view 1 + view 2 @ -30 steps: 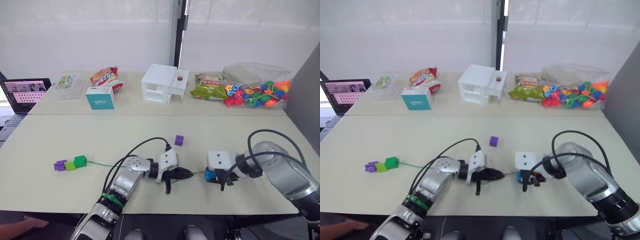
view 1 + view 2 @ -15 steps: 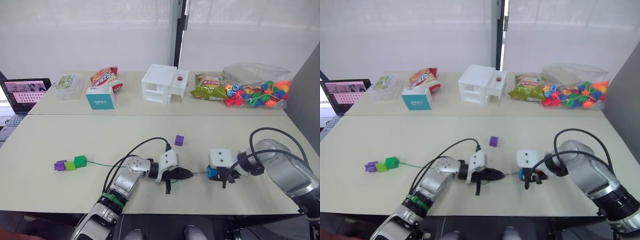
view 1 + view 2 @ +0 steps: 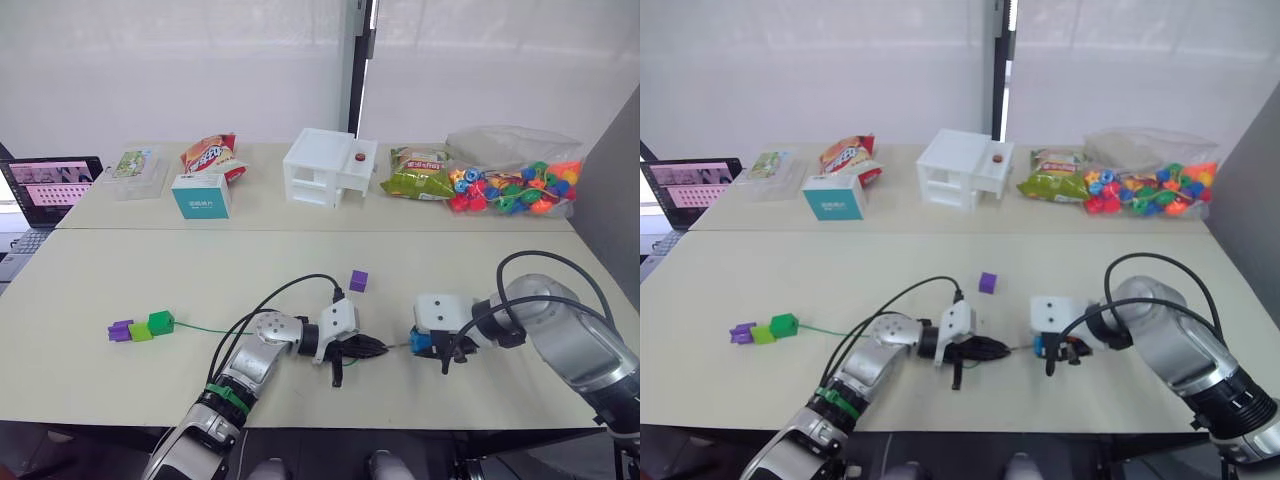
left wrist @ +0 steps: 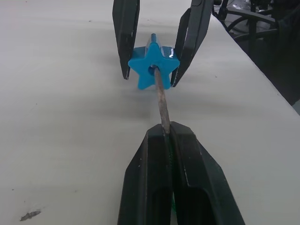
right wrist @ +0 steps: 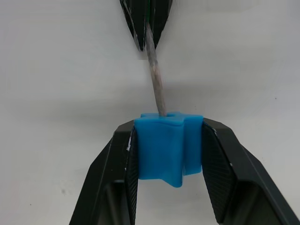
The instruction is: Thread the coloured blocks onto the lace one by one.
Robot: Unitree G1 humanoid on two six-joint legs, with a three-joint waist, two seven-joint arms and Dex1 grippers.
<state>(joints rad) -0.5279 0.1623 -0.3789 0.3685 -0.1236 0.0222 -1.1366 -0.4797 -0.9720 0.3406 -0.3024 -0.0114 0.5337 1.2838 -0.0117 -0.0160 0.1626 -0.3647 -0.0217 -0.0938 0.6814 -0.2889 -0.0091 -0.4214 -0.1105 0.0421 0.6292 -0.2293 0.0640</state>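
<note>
My left gripper [image 4: 167, 136] is pinched tight on the stiff greyish tip of the lace [image 4: 161, 101], low over the tabletop [image 3: 120, 285] near its front edge, about midway along it. The tip sticks out from between my fingers and runs straight into the centre hole of the blue block [image 4: 153, 66], which from my left wrist shows a star-shaped face.

My right gripper [image 5: 168, 150] clamps that blue block from both sides, one black finger [image 5: 112, 168] pressed on each flank, so the block sits squarely between them and just off the table surface. In the head view the two grippers face each other nose to nose, near one another, with the short bare length of tip bridging the gap between them.

Behind my left gripper the green cord trails away toward the left edge of the tabletop, where three blocks [image 3: 141, 327] are already strung on it, touching in a row: purple, lime green, then darker green.

One loose purple block [image 3: 358, 280] lies on the tabletop farther from the front edge, behind my left gripper and clear of both grippers.

Along the far edge sit a white box [image 3: 328, 167], snack packets [image 3: 212, 153], a teal carton [image 3: 200, 195] and a clear bag of bright beads [image 3: 512, 186]; a laptop [image 3: 48, 188] stands off the far left corner.
</note>
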